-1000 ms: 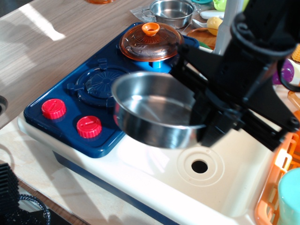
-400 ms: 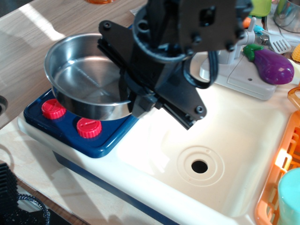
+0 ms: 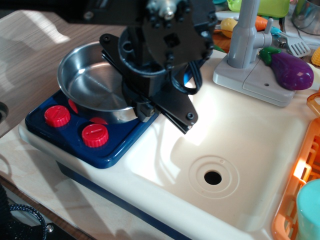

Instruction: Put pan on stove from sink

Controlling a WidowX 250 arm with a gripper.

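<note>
Knobs: two red round knobs point(image 3: 57, 115) sit at the stove's front-left corner, clear of the pan's wall, so nothing blocks it from settling.
Stove: dark blue cooktop point(image 3: 112, 149) along the left edge of the cream unit; the near burner is hidden under the pan.
Pan: shiny steel pan point(image 3: 92, 85) sits level over the front burner, its base at or just above the stove top; contact cannot be told. It is out of the sink, on the stove side.
Gripper: black gripper point(image 3: 142, 105) closed on the pan's right rim, held from the side so the bowl stays level while it is set down.
Judgement: placing looks nearly complete; release is likely what remains.
Sink: cream basin point(image 3: 250, 150) at the centre-right, round drain bare.
Faucet: grey faucet point(image 3: 243, 37) at the basin's back edge.
Eggplant: purple toy point(image 3: 291, 69) at the back-right.
Dish rack: orange rack point(image 3: 300, 185) on the right edge.
</note>
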